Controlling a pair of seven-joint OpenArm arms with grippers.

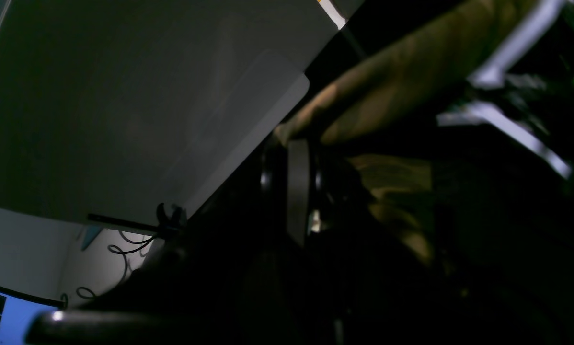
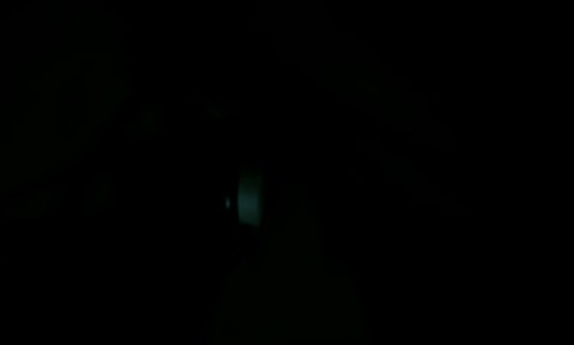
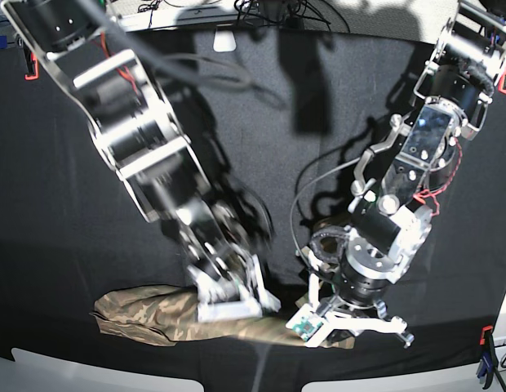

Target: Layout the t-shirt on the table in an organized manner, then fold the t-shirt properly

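Camouflage cloth in tan and olive, the bunched t-shirt (image 3: 147, 314) lies along the near edge of the black-draped table (image 3: 57, 204), not yet spread. Both arms stoop over it, likely to lift and spread it. The left fingers (image 3: 339, 322) are closed, apparently pinching its cloth; the right fingers' state I cannot tell.
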